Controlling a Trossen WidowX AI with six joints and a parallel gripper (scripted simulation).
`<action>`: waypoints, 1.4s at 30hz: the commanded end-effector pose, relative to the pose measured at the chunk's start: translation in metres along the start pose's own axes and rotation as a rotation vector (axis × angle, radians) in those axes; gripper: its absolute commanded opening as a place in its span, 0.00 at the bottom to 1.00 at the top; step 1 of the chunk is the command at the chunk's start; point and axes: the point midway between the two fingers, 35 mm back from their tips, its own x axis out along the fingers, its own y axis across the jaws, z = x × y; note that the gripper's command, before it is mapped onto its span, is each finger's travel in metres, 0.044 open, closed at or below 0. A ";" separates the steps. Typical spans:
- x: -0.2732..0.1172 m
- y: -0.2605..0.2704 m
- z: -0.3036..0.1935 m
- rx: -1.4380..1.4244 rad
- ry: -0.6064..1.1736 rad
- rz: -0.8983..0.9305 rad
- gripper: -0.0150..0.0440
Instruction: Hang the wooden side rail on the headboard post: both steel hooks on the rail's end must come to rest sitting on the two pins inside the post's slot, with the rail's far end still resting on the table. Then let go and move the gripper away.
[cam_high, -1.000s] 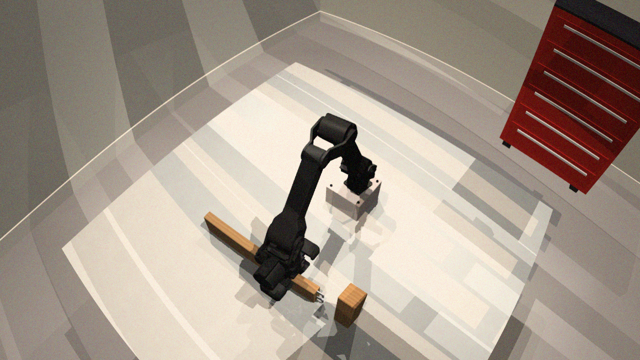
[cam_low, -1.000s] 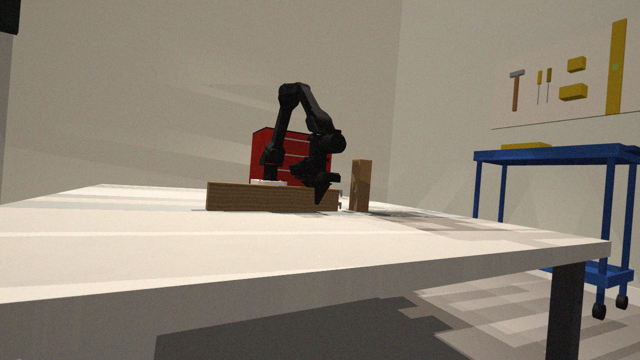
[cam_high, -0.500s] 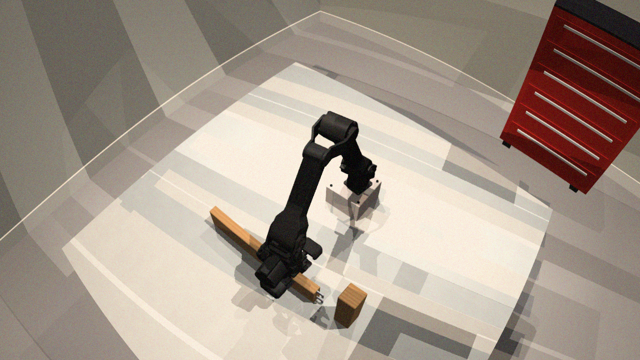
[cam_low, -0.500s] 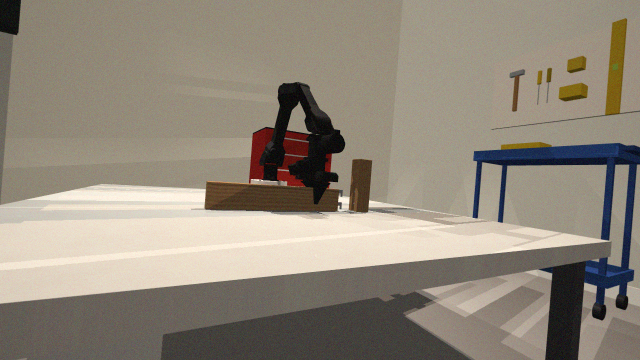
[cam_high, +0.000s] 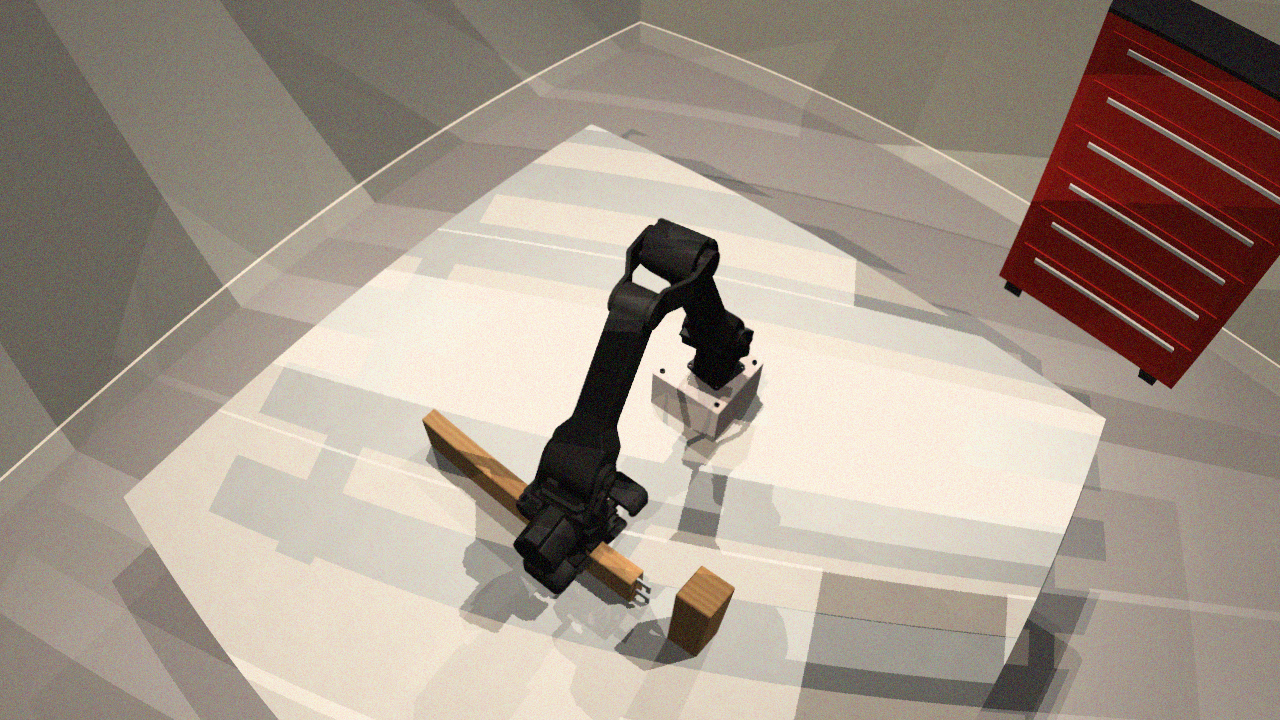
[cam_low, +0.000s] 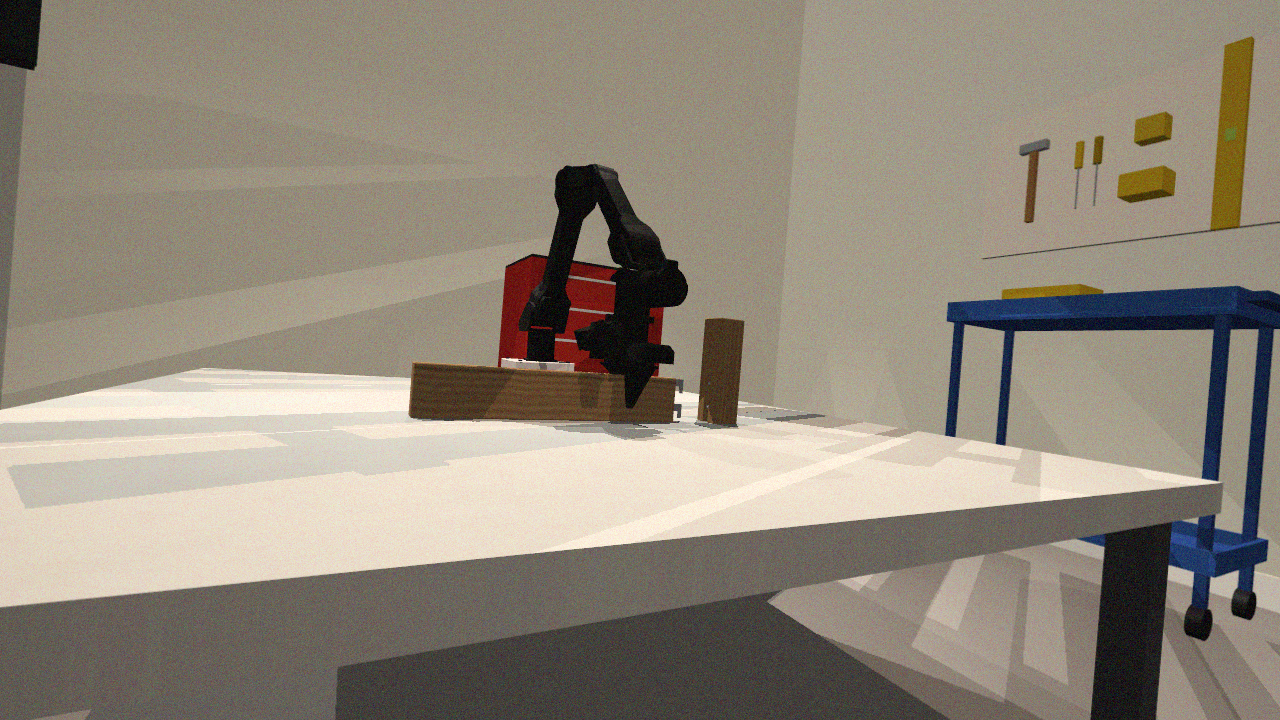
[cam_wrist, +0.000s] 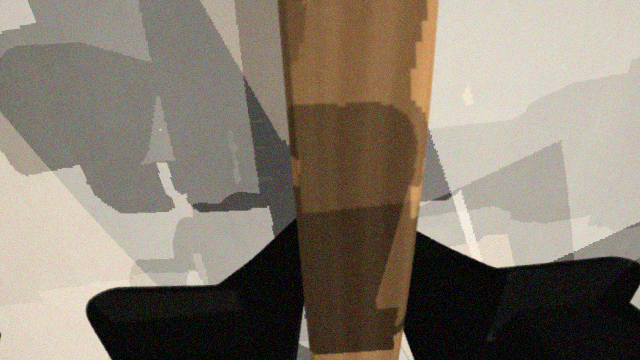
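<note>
Top: 1 rail (cam_high: 474, 462) (cam_low: 519, 392) (cam_wrist: 357, 165) gripped | 2 fingers (cam_low: 637, 380) | 1 post (cam_high: 700, 610) (cam_low: 721, 371) | 2 hooks (cam_high: 640, 589) (cam_low: 678, 399)

Wooden rail (cam_high: 474, 458) (cam_low: 519, 392) (cam_wrist: 357, 150) on edge on tbl (cam_high: 859, 465) (cam_low: 537, 501), 2 hooks (cam_high: 641, 590) (cam_low: 678, 398) nr upright post (cam_high: 700, 613) (cam_low: 721, 371).

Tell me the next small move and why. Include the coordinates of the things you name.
Probably a small straight lift of the rail's hook end, far end left on the table (cam_high: 850, 376) (cam_low: 501, 501). The gripper (cam_high: 572, 555) (cam_low: 633, 394) (cam_wrist: 339, 221) is shut on the rail (cam_high: 474, 456) (cam_low: 510, 391) (cam_wrist: 357, 165), which looks flat on the table, and its hooks (cam_high: 642, 590) (cam_low: 678, 398) are short of the post (cam_high: 701, 610) (cam_low: 720, 371).
</note>
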 end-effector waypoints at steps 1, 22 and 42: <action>0.000 0.000 0.000 0.000 0.000 0.000 0.25; -0.002 0.000 0.000 0.014 -0.003 -0.007 0.25; -0.005 0.000 0.000 0.014 -0.003 -0.007 0.25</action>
